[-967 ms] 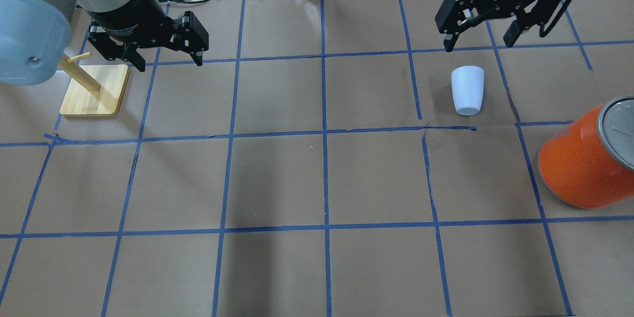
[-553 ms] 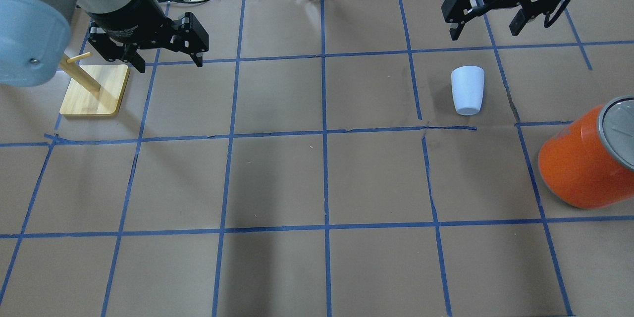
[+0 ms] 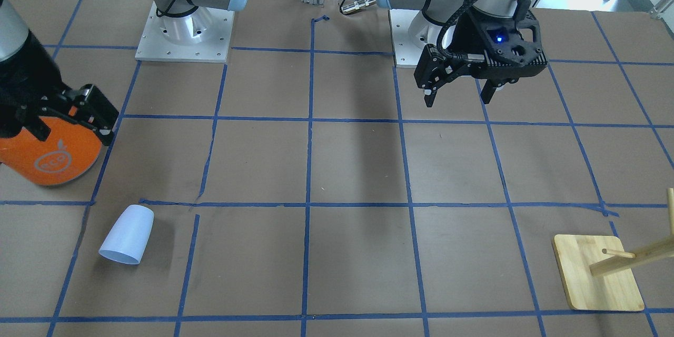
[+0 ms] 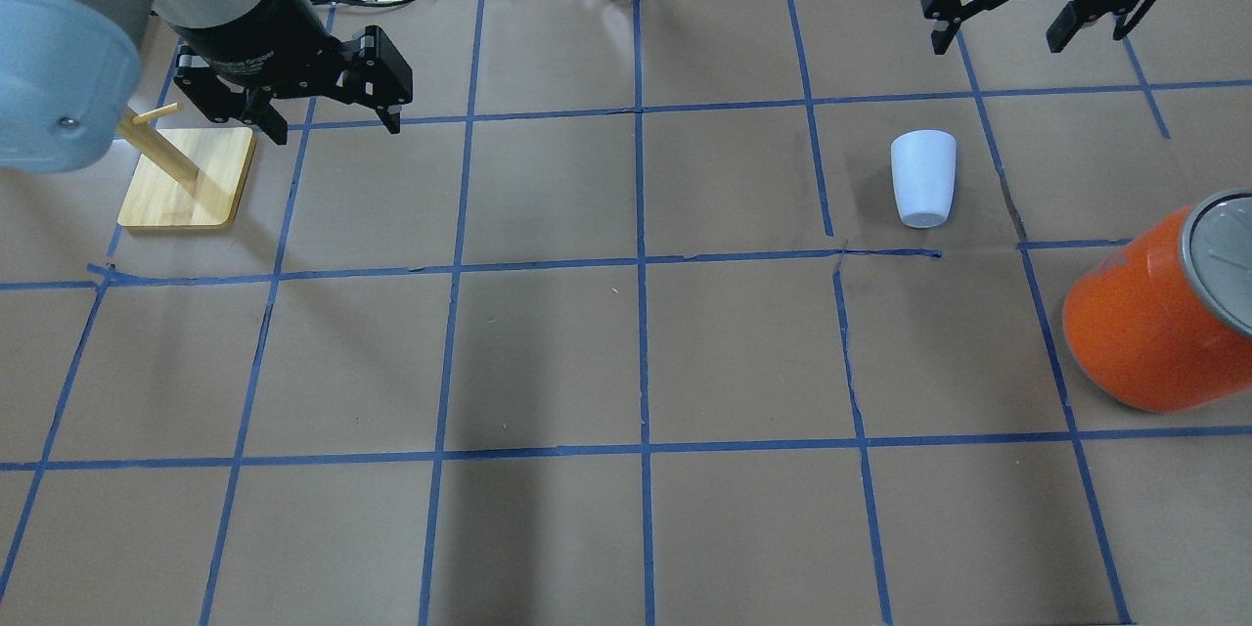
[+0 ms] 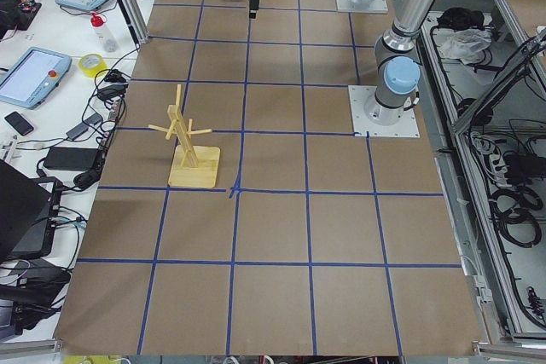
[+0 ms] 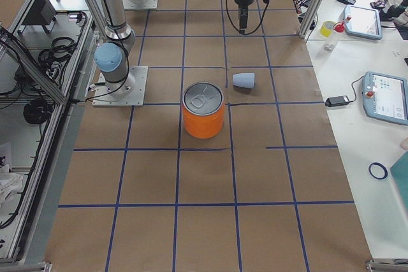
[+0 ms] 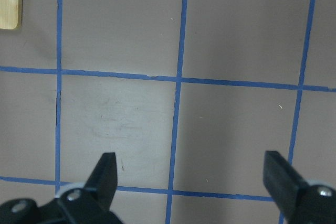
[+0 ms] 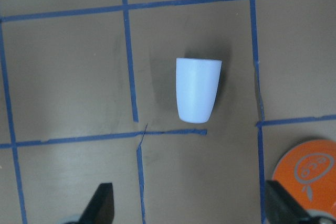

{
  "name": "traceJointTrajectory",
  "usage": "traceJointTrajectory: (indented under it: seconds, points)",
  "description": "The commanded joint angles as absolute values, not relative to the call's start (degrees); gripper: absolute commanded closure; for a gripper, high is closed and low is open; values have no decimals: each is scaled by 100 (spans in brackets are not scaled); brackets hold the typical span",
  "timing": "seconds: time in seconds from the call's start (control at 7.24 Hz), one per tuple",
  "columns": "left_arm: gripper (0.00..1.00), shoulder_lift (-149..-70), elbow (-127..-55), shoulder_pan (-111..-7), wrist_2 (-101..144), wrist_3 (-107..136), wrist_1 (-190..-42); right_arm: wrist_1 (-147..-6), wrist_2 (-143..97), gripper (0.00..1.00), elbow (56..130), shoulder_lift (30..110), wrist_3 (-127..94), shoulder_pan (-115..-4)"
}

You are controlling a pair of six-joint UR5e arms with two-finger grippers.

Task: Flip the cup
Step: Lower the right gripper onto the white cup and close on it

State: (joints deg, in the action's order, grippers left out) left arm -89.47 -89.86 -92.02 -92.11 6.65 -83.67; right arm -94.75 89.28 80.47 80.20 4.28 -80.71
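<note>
Small pale blue-white plastic cup [image 4: 922, 178] lies on its side on the brown paper-covered table with its blue tape grid [image 4: 548, 352], wide rim pointing away from the robot and narrow rounded base pointing toward it; it sits on the robot's right half, just beyond a torn line of tape; nothing touches it. The right gripper [image 4: 998, 47] hangs in the air past the cup's base end and a little further to the robot's right, well apart from it, its two black fingers spread wide with nothing between them; in the right wrist view the cup [image 8: 197, 90] shows ahead of the fingertips [image 8: 102, 203], roughly centred across the gap and clear of both. A big orange cylindrical can with a silver lid [image 4: 1135, 333] stands upright further to the right and nearer the robot than the cup, apart from it. The left gripper [image 4: 335, 125] hovers over the far left part of the table, its jaws likewise spread and empty, just beside a pale wooden stand with a flat square base and a pegged post [image 4: 191, 178]; its wrist camera shows bare paper and tape below and an edge of the stand's base
</note>
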Motion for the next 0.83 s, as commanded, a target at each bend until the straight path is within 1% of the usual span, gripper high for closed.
traceJointTrajectory:
  seconds: [0.0,0.28,0.55,0.69]
  points:
    - [0,-8947,-8991,-9202,-9211,668,-8367,-10307,9226,0,8060,7167,404,-7972]
    - [0,-8956,-8982,-9202,-9211,668,-8367,-10327,9403,0,8077,6621,395,-7963]
    - [0,-8956,-8991,-9202,-9211,659,-8367,-11095,9316,0,8121,6119,-330,-7954]
    - [0,-8947,-9000,-9211,-9211,659,-8367,-11188,9316,0,8243,5969,-308,-7954]
